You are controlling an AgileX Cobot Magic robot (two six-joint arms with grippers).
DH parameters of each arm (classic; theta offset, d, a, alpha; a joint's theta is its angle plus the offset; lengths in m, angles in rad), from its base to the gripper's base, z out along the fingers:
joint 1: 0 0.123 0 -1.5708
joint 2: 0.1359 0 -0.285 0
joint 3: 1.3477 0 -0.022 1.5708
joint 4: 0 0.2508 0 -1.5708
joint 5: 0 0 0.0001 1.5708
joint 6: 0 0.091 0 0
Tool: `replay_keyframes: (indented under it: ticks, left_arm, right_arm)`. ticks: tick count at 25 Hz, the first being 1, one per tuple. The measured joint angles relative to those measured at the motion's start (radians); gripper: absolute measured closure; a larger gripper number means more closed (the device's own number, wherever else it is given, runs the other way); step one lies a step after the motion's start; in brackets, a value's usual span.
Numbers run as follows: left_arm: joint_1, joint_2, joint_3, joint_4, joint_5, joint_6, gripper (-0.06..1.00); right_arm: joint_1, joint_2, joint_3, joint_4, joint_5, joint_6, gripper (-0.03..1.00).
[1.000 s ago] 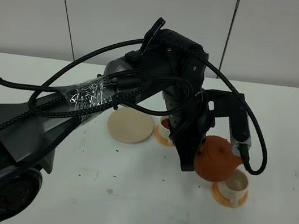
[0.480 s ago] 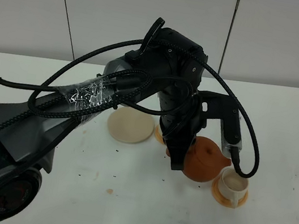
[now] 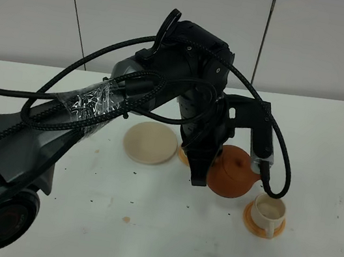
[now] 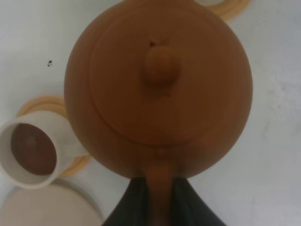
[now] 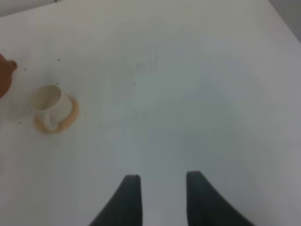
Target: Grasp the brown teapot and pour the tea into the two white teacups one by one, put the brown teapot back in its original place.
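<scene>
Left wrist view: left jaws clamped on brown teapot (image 4: pixel 157 89) handle; right jaws parted.

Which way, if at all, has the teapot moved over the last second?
Yes. The teapot has shifted left in the high view, away from the right-hand cup and toward the beige saucer.
</scene>
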Motion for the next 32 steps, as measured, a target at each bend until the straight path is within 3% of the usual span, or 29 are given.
replay_keyframes:
  ticks: [5, 14, 32]
  left_arm:
    - [-0.002, 0.000, 0.000, 0.009, -0.029, 0.066, 0.77]
    - [-0.047, 0.000, 0.000, 0.124, -0.098, 0.151, 0.77]
    - [-0.083, 0.000, 0.000, 0.170, -0.124, 0.282, 0.77]
  right_arm:
    - [0.000, 0.000, 0.000, 0.000, 0.000, 0.000, 0.73]
    - [0.000, 0.000, 0.000, 0.000, 0.000, 0.000, 0.73]
    - [0.000, 0.000, 0.000, 0.000, 0.000, 0.000, 0.73]
